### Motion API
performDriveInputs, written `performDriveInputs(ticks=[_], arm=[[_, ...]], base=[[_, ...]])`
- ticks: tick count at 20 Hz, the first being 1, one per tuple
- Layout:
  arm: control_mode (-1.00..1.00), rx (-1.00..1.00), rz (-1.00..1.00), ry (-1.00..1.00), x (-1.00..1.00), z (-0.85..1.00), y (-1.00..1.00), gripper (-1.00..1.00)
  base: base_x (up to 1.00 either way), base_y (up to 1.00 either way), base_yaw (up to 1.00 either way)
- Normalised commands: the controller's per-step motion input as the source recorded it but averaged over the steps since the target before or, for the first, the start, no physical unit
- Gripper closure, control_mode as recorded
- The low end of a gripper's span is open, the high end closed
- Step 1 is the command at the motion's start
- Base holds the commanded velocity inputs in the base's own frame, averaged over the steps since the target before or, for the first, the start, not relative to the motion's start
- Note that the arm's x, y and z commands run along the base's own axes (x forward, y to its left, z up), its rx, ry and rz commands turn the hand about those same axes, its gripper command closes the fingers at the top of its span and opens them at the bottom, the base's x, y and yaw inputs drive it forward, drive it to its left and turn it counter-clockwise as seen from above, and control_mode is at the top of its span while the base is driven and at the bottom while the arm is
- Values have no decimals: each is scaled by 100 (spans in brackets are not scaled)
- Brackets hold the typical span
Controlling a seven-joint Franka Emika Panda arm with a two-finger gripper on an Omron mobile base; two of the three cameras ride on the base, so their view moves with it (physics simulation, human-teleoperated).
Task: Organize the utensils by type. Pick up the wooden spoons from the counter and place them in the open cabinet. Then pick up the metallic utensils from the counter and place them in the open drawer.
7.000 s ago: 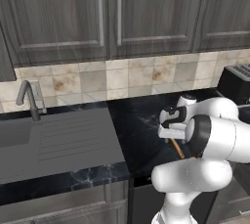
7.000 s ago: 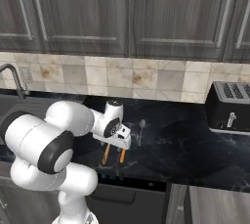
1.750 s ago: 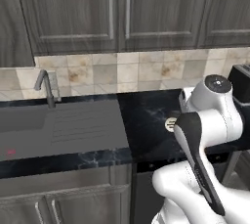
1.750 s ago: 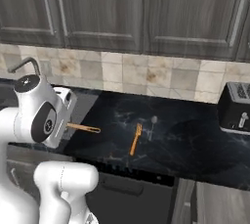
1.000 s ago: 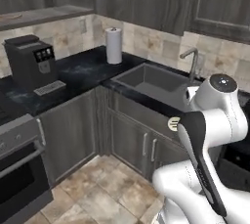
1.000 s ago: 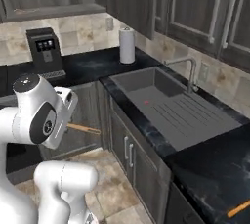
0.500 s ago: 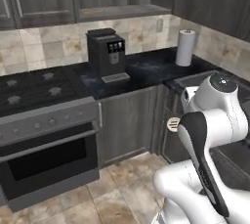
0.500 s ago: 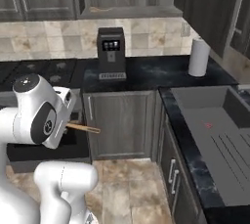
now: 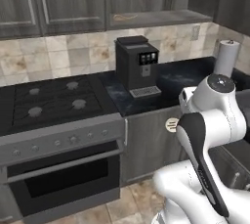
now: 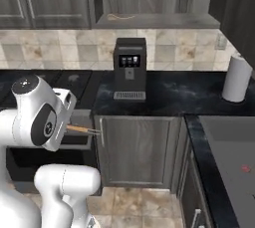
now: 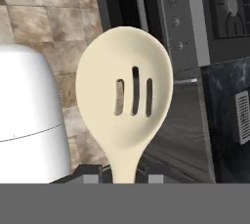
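base had swung round: half a second earlier the coffee machine (image 9: 136, 65) sat further left in the left base view, and a second earlier the sink filled the scene. that counted as a camera move, not a move of the things. judged as transit with the first wooden item, heading for the open cabinet.

left of the coffee machine: the stove (image 9: 53, 101) with its oven door below. above the coffee machine: the open cabinet (image 10: 149, 19), shelf bare save a pale curved thing too small to name. right of the coffee machine: the paper towel roll (image 10: 236, 78) on the dark counter.

the wooden spoon (image 11: 125, 98), slotted, pale bowl, stood clamped by its handle in the gripper (image 11: 124, 176), fingers pressed to either side of the neck, bowl rising straight out past the tips. in the right base view its handle (image 10: 78, 129) poked out level from the hand, well below and left of the coffee machine, well apart from the cabinet shelf. placing not yet begun; a long reach upward likely needed.
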Motion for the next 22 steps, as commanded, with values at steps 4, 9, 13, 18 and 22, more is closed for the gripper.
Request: performDriveInputs(ticks=[4,9,13,18,22], arm=[[100,0,0,0,0,0,0,100],[100,0,0,0,0,0,0,100],[100,0,0,0,0,0,0,100],[100,0,0,0,0,0,0,100],[100,0,0,0,0,0,0,100]], base=[[80,-17,14],[80,-26,9],[69,-33,3],[67,-17,7],[56,-18,9]])
